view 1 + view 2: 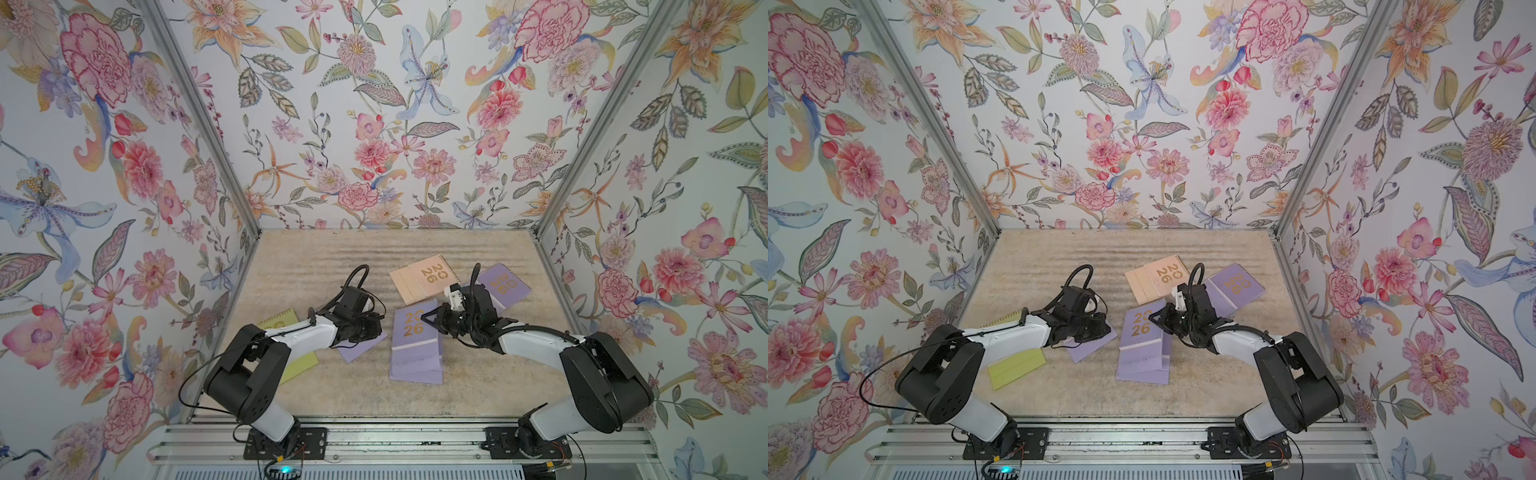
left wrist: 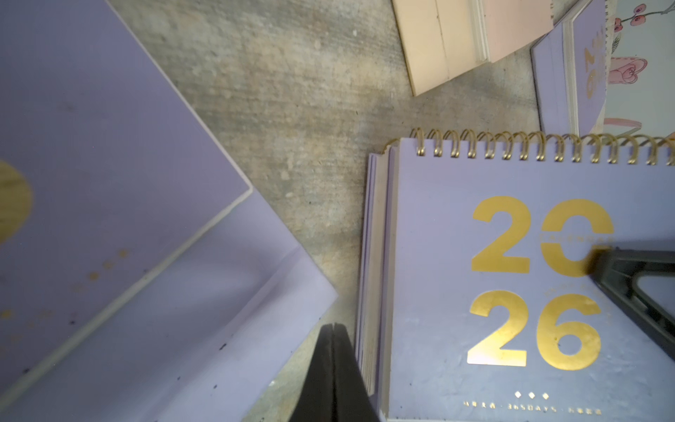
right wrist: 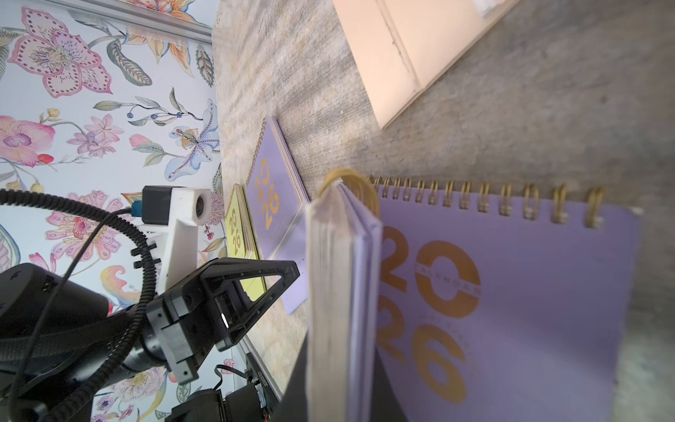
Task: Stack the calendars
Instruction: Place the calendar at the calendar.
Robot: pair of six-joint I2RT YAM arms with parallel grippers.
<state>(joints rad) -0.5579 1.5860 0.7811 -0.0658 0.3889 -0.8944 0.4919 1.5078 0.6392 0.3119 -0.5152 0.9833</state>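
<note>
Right pincer [image 1: 424,319], gripping lavender calendar [image 1: 409,334] (its edge)

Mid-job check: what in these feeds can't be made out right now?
- yellow-green calendar: middle hidden by the left arm, both top views.
- left purple calendar: mostly under that arm's wrist, both top views.
- centre stack: same-coloured layers merge; count unclear in every view.
- right tool: contact with the top cover unclear; a blurred page edge hides its tips in the right wrist view.
</note>
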